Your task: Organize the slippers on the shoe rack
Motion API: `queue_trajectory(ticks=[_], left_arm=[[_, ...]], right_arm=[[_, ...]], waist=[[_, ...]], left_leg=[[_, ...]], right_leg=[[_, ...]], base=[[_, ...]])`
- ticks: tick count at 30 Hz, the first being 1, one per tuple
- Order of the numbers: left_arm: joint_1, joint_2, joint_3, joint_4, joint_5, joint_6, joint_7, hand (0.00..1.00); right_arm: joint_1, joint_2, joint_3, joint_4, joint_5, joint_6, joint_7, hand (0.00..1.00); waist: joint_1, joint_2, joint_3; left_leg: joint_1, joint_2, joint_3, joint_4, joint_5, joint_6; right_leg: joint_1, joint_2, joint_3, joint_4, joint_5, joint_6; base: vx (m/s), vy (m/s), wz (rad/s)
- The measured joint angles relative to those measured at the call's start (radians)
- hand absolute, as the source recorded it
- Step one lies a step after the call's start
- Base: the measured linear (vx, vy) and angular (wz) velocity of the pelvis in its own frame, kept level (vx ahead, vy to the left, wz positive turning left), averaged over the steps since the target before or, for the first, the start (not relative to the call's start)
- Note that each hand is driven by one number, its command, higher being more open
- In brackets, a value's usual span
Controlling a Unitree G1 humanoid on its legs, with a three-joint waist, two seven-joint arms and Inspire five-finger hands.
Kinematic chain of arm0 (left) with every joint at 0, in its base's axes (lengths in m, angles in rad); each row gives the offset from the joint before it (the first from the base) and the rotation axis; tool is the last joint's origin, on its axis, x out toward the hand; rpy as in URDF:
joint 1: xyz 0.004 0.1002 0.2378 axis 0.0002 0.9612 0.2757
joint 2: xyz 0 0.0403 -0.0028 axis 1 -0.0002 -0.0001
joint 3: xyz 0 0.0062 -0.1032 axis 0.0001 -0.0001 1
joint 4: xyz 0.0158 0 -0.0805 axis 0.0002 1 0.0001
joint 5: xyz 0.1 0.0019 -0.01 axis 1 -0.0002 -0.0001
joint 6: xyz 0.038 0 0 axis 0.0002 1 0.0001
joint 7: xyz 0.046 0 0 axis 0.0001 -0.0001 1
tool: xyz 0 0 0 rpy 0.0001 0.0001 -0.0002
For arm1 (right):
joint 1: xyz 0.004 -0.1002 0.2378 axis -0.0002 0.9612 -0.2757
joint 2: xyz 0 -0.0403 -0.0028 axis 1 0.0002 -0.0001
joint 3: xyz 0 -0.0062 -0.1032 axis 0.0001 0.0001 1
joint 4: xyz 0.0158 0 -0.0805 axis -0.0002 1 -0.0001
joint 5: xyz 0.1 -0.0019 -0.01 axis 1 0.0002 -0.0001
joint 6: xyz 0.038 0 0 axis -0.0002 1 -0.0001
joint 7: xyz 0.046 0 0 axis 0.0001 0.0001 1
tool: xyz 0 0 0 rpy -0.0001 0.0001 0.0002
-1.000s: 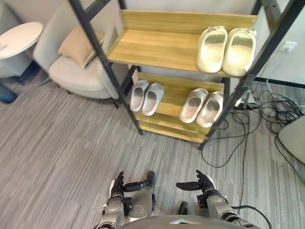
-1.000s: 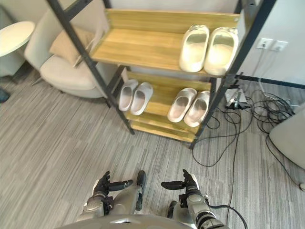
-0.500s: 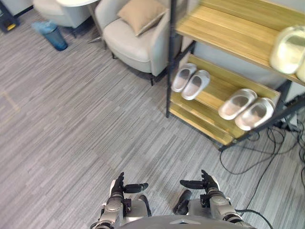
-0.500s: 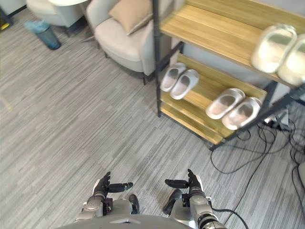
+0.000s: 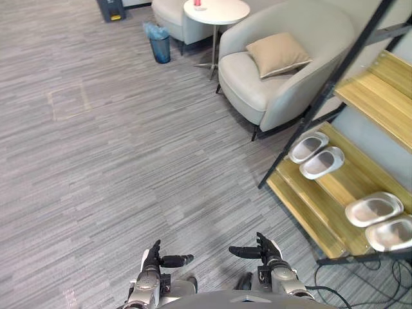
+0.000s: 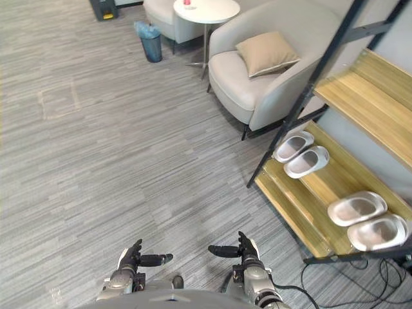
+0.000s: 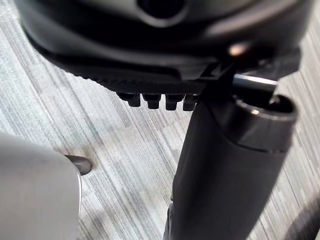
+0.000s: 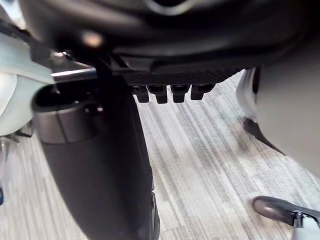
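The wooden shoe rack [image 5: 308, 207] with black posts stands at the right edge of the eye views. On its low shelf lies a pale grey pair of slippers [image 5: 314, 155], and a second grey pair [image 5: 378, 220] lies further right on the same shelf. A higher shelf [image 5: 376, 96] shows bare wood. My left hand [image 5: 152, 261] and right hand [image 5: 266, 252] hang low over the carpet, both open and empty with thumbs pointing toward each other. They are well short of the rack. In the wrist views the left hand [image 7: 165, 60] and the right hand [image 8: 170, 55] show above striped carpet.
A light armchair [image 5: 257, 87] with a tan cushion [image 5: 278, 53] stands just left of the rack. Behind it are a round white side table [image 5: 216, 9] and a blue bin [image 5: 159, 46]. Black cables [image 5: 386, 283] lie by the rack's near post.
The camera has swung left, so the rack has slid to the right edge and the top-shelf white slippers have left the picture. Both hands stay low, open and empty.
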Motion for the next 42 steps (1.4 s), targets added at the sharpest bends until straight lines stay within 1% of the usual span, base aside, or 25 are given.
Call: queue_trajectory(ticks=[2, 4, 6, 9, 13, 14, 15, 16, 18, 19, 21, 23, 24, 25, 27, 29, 32, 33, 34, 35, 36, 38, 39, 41, 42], left_arm=[[0.003, 0.012, -0.001, 0.007, 0.011, -0.001, -0.011, 1.00], [0.009, -0.012, 0.004, 0.010, 0.018, -0.004, -0.015, 1.00], [0.007, -0.030, 0.035, 0.003, 0.018, -0.005, -0.018, 1.00], [0.007, -0.036, 0.078, -0.016, 0.010, -0.015, -0.007, 1.00], [-0.016, -0.026, 0.078, -0.037, 0.011, -0.017, -0.010, 1.00], [-0.031, -0.010, 0.074, -0.043, 0.018, -0.016, -0.010, 1.00], [-0.033, -0.007, 0.072, -0.048, 0.019, -0.016, -0.010, 1.00], [-0.023, -0.012, 0.066, -0.057, 0.019, -0.016, -0.008, 1.00], [-0.012, 0.004, 0.061, -0.065, 0.020, -0.017, -0.010, 1.00], [-0.011, 0.023, 0.061, -0.064, 0.020, -0.017, -0.010, 1.00], [-0.011, 0.024, 0.070, -0.058, 0.017, -0.013, -0.007, 1.00], [-0.009, 0.022, 0.071, -0.051, 0.018, -0.010, -0.008, 1.00], [-0.008, 0.013, 0.069, -0.046, 0.018, -0.008, -0.010, 1.00], [-0.009, 0.013, 0.062, -0.033, 0.020, -0.006, -0.008, 1.00], [0.000, 0.012, 0.059, -0.025, 0.021, 0.000, -0.006, 1.00], [0.000, 0.008, 0.059, -0.016, 0.020, 0.000, -0.005, 1.00], [0.001, 0.003, 0.059, -0.010, 0.021, 0.001, -0.004, 1.00], [0.004, 0.005, 0.059, -0.008, 0.021, 0.001, -0.005, 1.00], [0.006, 0.004, 0.059, -0.006, 0.021, 0.001, -0.005, 1.00], [0.015, -0.018, 0.060, -0.002, 0.023, -0.003, -0.005, 1.00], [0.016, -0.021, 0.059, -0.004, 0.024, -0.003, -0.006, 1.00], [0.012, -0.029, 0.085, -0.009, 0.031, 0.000, -0.014, 1.00], [0.016, -0.040, 0.127, -0.029, 0.029, 0.001, -0.013, 1.00], [0.021, -0.049, 0.160, -0.059, 0.028, -0.003, -0.006, 1.00], [0.017, -0.035, 0.155, -0.077, 0.030, -0.006, -0.006, 1.00]], right_arm=[[0.002, 0.007, -0.001, 0.000, 0.000, -0.006, 0.002, 1.00], [0.002, -0.018, -0.018, 0.008, 0.001, 0.001, 0.003, 1.00], [0.001, -0.034, -0.041, 0.019, 0.001, 0.016, -0.001, 1.00], [0.005, -0.041, -0.038, 0.050, 0.001, 0.021, -0.006, 1.00], [-0.002, -0.043, -0.027, 0.050, 0.001, 0.025, -0.010, 1.00], [0.003, -0.036, -0.021, 0.050, 0.000, 0.032, -0.011, 1.00], [0.005, -0.037, -0.020, 0.049, 0.000, 0.032, -0.011, 1.00], [0.017, -0.042, -0.019, 0.044, 0.000, 0.034, -0.012, 1.00], [0.031, -0.024, -0.010, 0.038, 0.000, 0.033, -0.015, 1.00], [0.026, -0.006, -0.001, 0.030, 0.000, 0.033, -0.013, 1.00], [0.017, 0.009, -0.002, 0.023, 0.000, 0.032, -0.012, 1.00], [0.009, 0.023, 0.004, 0.025, -0.001, 0.034, -0.006, 1.00], [0.008, 0.025, 0.016, 0.024, -0.003, 0.034, -0.003, 1.00], [0.007, 0.025, 0.037, 0.022, -0.009, 0.033, -0.002, 1.00], [0.008, 0.028, 0.054, 0.002, -0.021, 0.037, 0.003, 1.00], [0.007, 0.026, 0.062, -0.018, -0.022, 0.032, 0.002, 1.00], [0.000, 0.020, 0.077, -0.049, -0.021, 0.012, 0.002, 1.00], [0.003, 0.019, 0.079, -0.054, -0.022, 0.009, 0.001, 1.00], [0.007, 0.017, 0.078, -0.054, -0.022, 0.009, 0.001, 1.00], [0.001, 0.000, 0.077, -0.037, -0.022, 0.018, -0.002, 1.00], [-0.005, -0.003, 0.076, -0.033, -0.022, 0.020, -0.003, 1.00], [0.002, -0.005, 0.068, -0.037, -0.022, 0.036, -0.005, 1.00], [0.010, -0.002, 0.073, -0.044, -0.021, 0.042, -0.006, 1.00], [0.025, 0.006, 0.078, -0.046, -0.019, 0.043, -0.009, 1.00], [0.033, 0.016, 0.078, -0.042, -0.018, 0.043, -0.013, 1.00]], waist=[[-0.013, -0.028, -0.001], [-0.017, 0.011, -0.016], [-0.009, 0.039, -0.007], [0.014, 0.027, 0.004], [0.014, 0.009, 0.015], [0.012, -0.016, 0.030], [0.013, -0.016, 0.030], [0.012, -0.013, 0.023], [0.015, -0.042, 0.000], [0.019, -0.078, -0.006], [0.023, -0.083, -0.007], [0.030, -0.076, -0.001], [0.030, -0.062, 0.008], [0.025, -0.055, 0.013], [0.011, -0.037, 0.024], [0.003, -0.034, 0.026], [-0.015, -0.036, 0.027], [-0.021, -0.038, 0.027], [-0.024, -0.036, 0.024], [-0.007, 0.006, -0.001], [-0.007, 0.009, 0.000], [-0.021, 0.022, 0.005], [-0.010, 0.030, 0.012], [0.007, 0.027, 0.020], [0.016, 0.004, 0.022]], left_leg=[[0.001, -0.017, -0.087, 0.048, -0.060, -0.028], [-0.043, 0.028, -0.121, 0.171, -0.090, -0.107], [-0.131, 0.074, 0.006, 0.338, -0.079, -0.196], [-0.178, 0.197, 0.354, 0.522, -0.106, -0.156], [-0.290, 0.194, 0.474, 0.463, -0.124, -0.139], [-0.331, 0.167, 0.572, 0.374, -0.074, -0.076], [-0.336, 0.160, 0.598, 0.349, -0.050, -0.056], [-0.353, 0.158, 0.676, 0.288, 0.079, 0.015], [-0.356, 0.128, 0.688, 0.294, 0.054, 0.058], [-0.346, 0.086, 0.665, 0.264, 0.050, 0.058], [-0.330, 0.064, 0.622, 0.274, 0.012, 0.059], [-0.262, 0.047, 0.577, 0.268, -0.032, 0.056], [-0.214, 0.045, 0.553, 0.257, -0.049, 0.052], [-0.161, 0.041, 0.521, 0.231, -0.062, 0.049], [-0.065, 0.039, 0.469, 0.170, -0.070, 0.042], [-0.010, 0.039, 0.434, 0.126, -0.072, 0.035], [0.036, 0.043, 0.359, 0.085, -0.094, -0.007], [0.058, 0.040, 0.314, 0.084, -0.122, -0.034], [0.064, 0.037, 0.299, 0.084, -0.127, -0.042], [0.065, 0.073, 0.248, 0.090, -0.138, -0.059], [0.060, 0.074, 0.240, 0.103, -0.137, -0.060], [-0.081, 0.109, 0.213, 0.439, -0.111, -0.109], [-0.158, 0.171, 0.250, 0.655, -0.094, -0.141], [-0.209, 0.246, 0.334, 0.829, -0.103, -0.127], [-0.257, 0.279, 0.404, 0.859, -0.121, -0.107]], right_leg=[[0.006, 0.003, 0.096, -0.071, 0.068, 0.026], [0.046, 0.019, -0.012, -0.046, 0.031, -0.039], [0.127, 0.054, -0.062, -0.134, 0.036, -0.059], [0.287, 0.098, -0.097, -0.294, 0.052, -0.074], [0.345, 0.085, -0.137, -0.355, 0.050, -0.071], [0.389, 0.057, -0.205, -0.352, 0.039, -0.046], [0.401, 0.052, -0.219, -0.352, 0.038, -0.038], [0.429, 0.060, -0.260, -0.343, 0.025, -0.006], [0.457, 0.039, -0.297, -0.313, -0.016, 0.039], [0.464, 0.013, -0.319, -0.292, -0.009, 0.051], [0.467, -0.013, -0.327, -0.198, 0.011, 0.084], [0.421, -0.089, -0.308, 0.082, 0.061, 0.094], [0.380, -0.128, -0.278, 0.250, 0.074, 0.054], [0.325, -0.134, -0.228, 0.393, 0.009, 0.011], [0.216, -0.074, -0.133, 0.451, -0.063, -0.006], [0.121, -0.040, -0.104, 0.385, -0.085, -0.022], [0.006, 0.003, -0.071, 0.081, -0.049, -0.003], [0.001, 0.020, -0.020, -0.056, 0.087, -0.004], [0.007, 0.027, -0.013, -0.055, 0.105, -0.028], [0.006, 0.044, -0.022, -0.001, 0.032, -0.051], [0.005, 0.040, -0.029, 0.011, 0.016, -0.049], [0.088, 0.036, -0.096, -0.026, -0.034, -0.059], [0.166, 0.065, -0.104, -0.079, -0.037, -0.064], [0.265, 0.092, -0.109, -0.142, -0.040, -0.069], [0.351, 0.096, -0.121, -0.212, -0.040, -0.068]], base=[[0.24, -0.310, 1.40], [0.38, -0.306, 1.38], [0.40, -0.271, 0.82], [0.35, -0.220, 0.30], [0.32, -0.031, 0.36], [0.28, 0.024, 0.80], [0.38, 0.063, 1.01], [0.28, 0.077, 0.98], [0.43, 0.081, 1.02], [0.58, 0.130, 0.87], [0.50, 0.185, 0.85], [0.37, 0.182, 0.63], [0.37, 0.147, 0.57], [0.42, 0.102, 0.66], [0.33, 0.002, 0.80], [0.38, -0.079, 0.75], [0.31, -0.125, 0.77], [0.33, -0.174, 0.83], [0.58, -0.274, 1.01], [0.54, -0.233, 0.60], [0.77, -0.330, 0.97], [0.58, -0.270, 0.80], [0.39, -0.182, 0.35], [0.43, -0.165, 0.14], [0.49, -0.145, 0.10]])
